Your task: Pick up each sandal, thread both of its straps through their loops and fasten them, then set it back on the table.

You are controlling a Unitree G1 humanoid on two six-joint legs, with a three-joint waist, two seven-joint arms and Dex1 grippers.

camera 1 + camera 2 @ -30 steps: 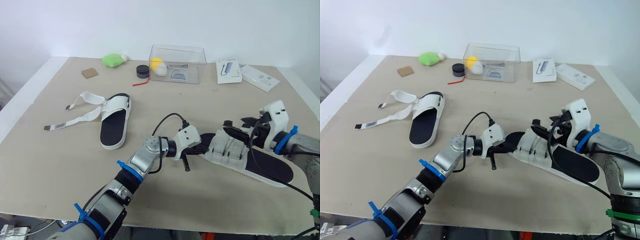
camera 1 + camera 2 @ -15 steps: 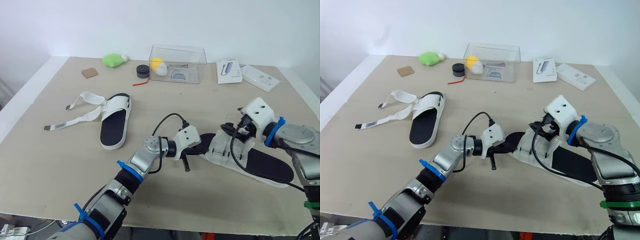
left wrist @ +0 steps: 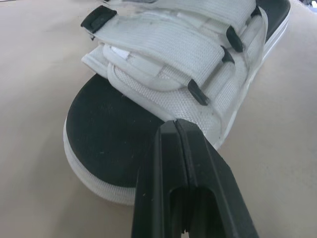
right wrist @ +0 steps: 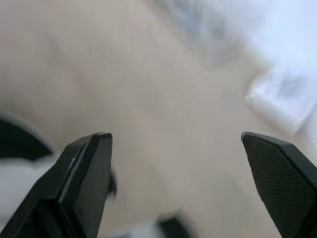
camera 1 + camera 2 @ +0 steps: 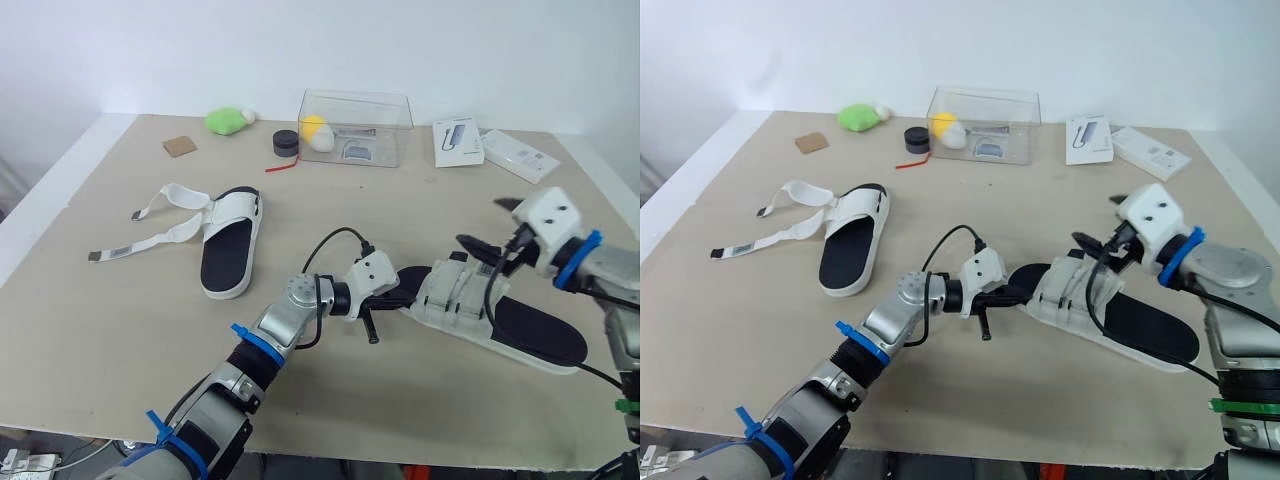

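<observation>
Sandal (image 3: 106,121) toe at closed left gripper (image 3: 177,124)

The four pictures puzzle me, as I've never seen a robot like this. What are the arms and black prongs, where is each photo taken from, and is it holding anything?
This is a humanoid robot with two arms, each ending in a gripper of two black fingers. The two wide pictures come from cameras in its head, looking down over a table. The two close pictures come from cameras on its wrists. The left gripper is shut, with its tip at the toe of a white sandal whose two straps look fastened. The right gripper is open and holds nothing. Farther to the left lies a second sandal with loose straps. At the back stands a clear box.
</observation>
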